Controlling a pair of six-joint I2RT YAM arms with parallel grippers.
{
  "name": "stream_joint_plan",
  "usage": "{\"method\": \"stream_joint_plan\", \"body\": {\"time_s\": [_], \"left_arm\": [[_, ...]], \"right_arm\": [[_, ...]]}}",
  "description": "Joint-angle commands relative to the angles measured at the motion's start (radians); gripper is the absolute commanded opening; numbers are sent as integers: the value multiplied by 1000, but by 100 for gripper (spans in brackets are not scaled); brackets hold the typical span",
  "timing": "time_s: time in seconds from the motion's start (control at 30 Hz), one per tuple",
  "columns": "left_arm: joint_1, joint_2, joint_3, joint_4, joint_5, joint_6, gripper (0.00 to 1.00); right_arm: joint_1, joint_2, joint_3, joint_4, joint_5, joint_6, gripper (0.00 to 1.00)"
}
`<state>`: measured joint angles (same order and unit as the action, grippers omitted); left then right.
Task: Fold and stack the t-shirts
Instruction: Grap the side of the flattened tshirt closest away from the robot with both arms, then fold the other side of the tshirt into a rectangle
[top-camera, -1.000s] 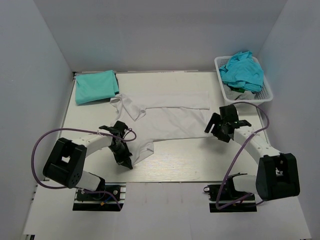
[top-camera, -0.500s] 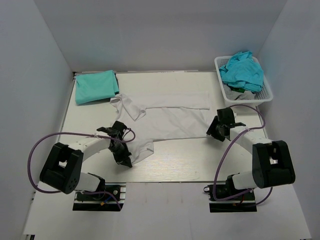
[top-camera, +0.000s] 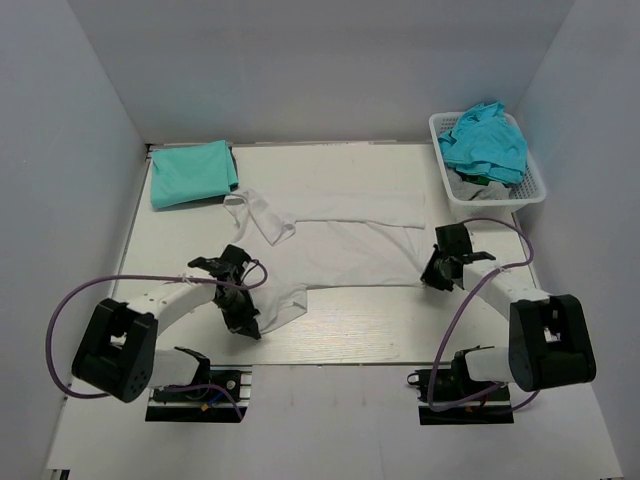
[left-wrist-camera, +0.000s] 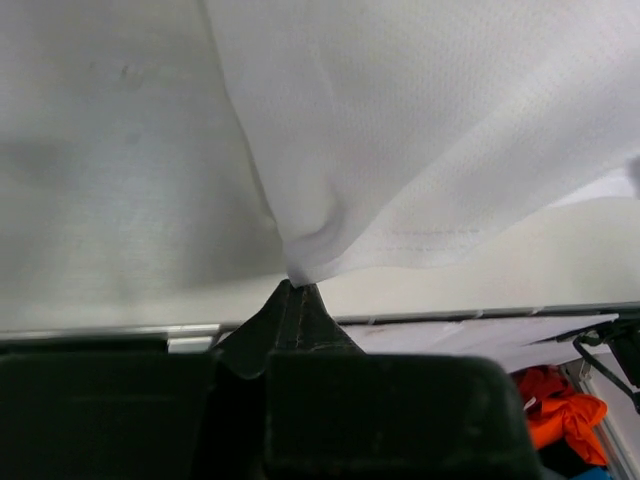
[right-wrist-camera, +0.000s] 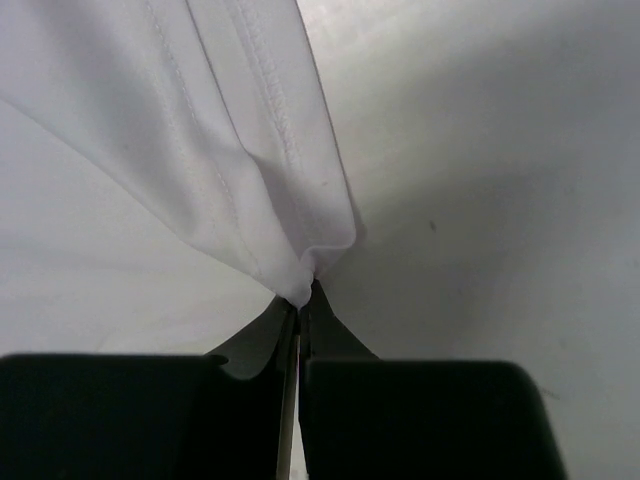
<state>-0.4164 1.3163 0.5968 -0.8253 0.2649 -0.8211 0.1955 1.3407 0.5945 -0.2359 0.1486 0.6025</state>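
A white t-shirt (top-camera: 340, 235) lies spread across the middle of the table. My left gripper (top-camera: 240, 318) is shut on its near left corner, and the pinched cloth (left-wrist-camera: 330, 240) hangs from the tips (left-wrist-camera: 298, 292) in the left wrist view. My right gripper (top-camera: 432, 276) is shut on the shirt's near right corner; the hem (right-wrist-camera: 290, 250) bunches at the closed tips (right-wrist-camera: 302, 300). A folded teal t-shirt (top-camera: 192, 172) rests at the far left. More teal t-shirts (top-camera: 485, 142) are heaped in the basket.
The white lattice basket (top-camera: 536, 182) stands at the far right corner. Grey walls close the table on three sides. Purple cables loop from both arms near the front edge. Something orange (left-wrist-camera: 560, 410) lies below the table edge in the left wrist view.
My right gripper moved down onto the shirt's near right corner and shut on it. The left gripper shifted slightly toward the front, still holding its corner, and the shirt's near edge drew straighter.
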Motion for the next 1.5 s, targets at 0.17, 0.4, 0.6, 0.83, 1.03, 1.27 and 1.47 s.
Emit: {"method": "stream_joint_plan", "body": {"time_s": [0.17,0.4,0.6,0.83,1.03,1.27,1.47], "left_arm": [[-4,-201,-6,-277,52,-23,0],[-4,-186,110,-261,20,-10,0],[-4,-7,395,-141,30,62,0],[28,191,679,-97,-61,82,0],[76,379,914,-132,-170,48,0],[136,419,989,-23,-230,48,0],[146,492,1046,32,-211,102,0]], "right_arm": [[5,-181,37,-560,-38,-17,0],[4,-170,62,-542,-116,-18,0],[-1,-104,168,-526,-141,-63,0],[-2,-11,343,-566,-118,-101,0],[-10,109,478,-582,-86,-115,0],[-41,216,606,-560,-61,-107,0],[-71,311,717,-542,-61,-119,0]]}}
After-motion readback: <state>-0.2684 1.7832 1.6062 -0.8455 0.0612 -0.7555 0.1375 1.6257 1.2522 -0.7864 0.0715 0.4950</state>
